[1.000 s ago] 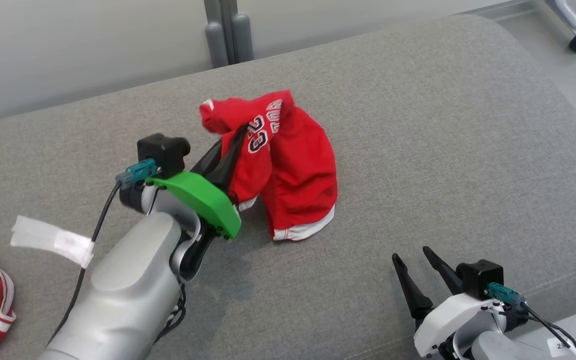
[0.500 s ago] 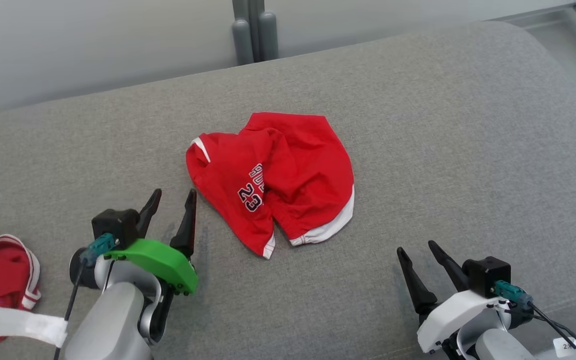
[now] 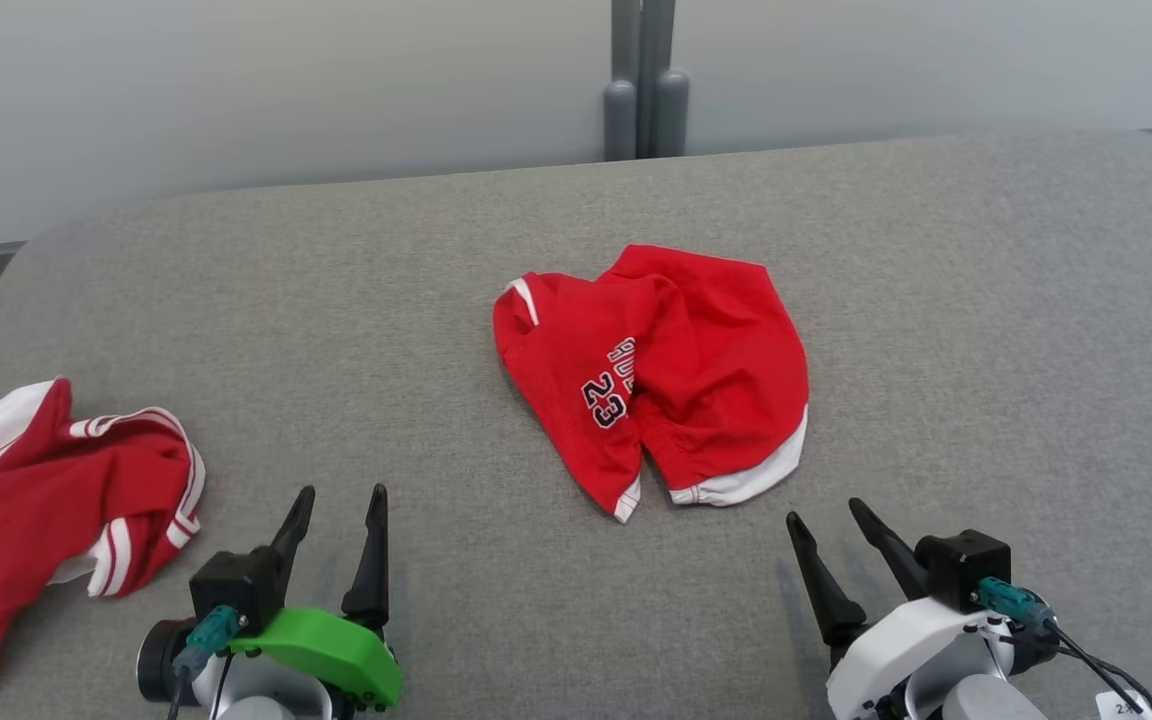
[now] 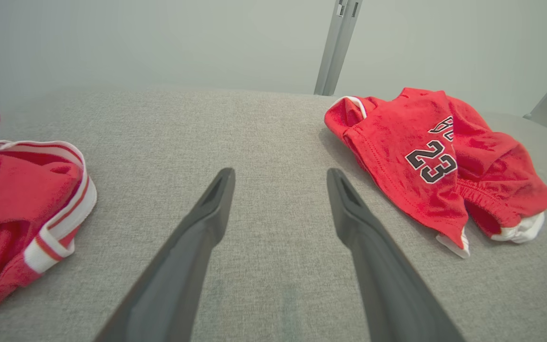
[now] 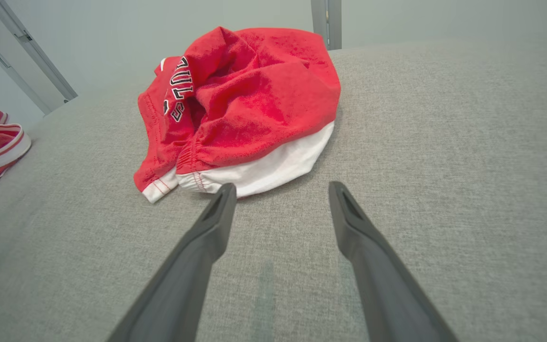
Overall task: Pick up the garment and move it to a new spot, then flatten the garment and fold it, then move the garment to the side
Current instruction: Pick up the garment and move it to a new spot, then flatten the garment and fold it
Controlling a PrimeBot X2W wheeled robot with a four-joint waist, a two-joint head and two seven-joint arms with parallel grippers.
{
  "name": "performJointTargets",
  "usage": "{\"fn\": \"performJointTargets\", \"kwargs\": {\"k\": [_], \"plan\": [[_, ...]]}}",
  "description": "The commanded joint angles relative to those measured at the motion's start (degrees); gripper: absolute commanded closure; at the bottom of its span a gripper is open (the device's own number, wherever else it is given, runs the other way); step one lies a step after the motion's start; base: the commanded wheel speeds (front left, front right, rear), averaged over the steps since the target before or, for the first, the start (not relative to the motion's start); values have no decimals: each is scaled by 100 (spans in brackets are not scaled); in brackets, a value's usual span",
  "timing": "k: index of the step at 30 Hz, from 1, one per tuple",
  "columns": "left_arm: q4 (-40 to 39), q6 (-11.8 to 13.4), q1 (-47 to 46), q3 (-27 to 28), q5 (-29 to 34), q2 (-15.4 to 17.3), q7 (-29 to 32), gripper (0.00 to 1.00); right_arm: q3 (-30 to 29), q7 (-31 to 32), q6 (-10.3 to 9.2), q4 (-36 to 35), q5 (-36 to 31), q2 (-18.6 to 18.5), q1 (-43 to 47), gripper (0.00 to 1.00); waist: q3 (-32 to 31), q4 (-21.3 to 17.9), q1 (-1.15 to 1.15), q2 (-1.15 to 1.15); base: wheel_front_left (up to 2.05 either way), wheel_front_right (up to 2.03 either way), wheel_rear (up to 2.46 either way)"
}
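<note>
Crumpled red garment [image 3: 676, 370] lies on the grey cushion [image 3: 986, 300]; left tool [image 3: 343, 490] and right tool [image 3: 821, 509] gape empty, near it.

There are two crumpled red fabric garments, the numbered garment [image 3: 676, 370] and the striped garment [image 3: 46, 500], on one grey woven cushion [image 3: 986, 300].
</note>
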Motion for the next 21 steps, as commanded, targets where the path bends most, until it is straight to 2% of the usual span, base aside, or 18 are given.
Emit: {"fn": "performJointTargets", "kwargs": {"k": [1,11,21], "plan": [[-32,-60,162,65,112,-52,-3,0,31,-4,0,-12,-29,14,43,0,-138,338,0,0,0,0,0],[7,-268,602,75,366,-259,-5,0,3,-3,0,128,-81,34,-64,0,-223,1162,0,0,0,0,0],[-22,-336,613,-95,426,-296,-4,0,-447,-4,0,644,-564,96,-280,0,-109,1745,0,0,0,0,0]]}}
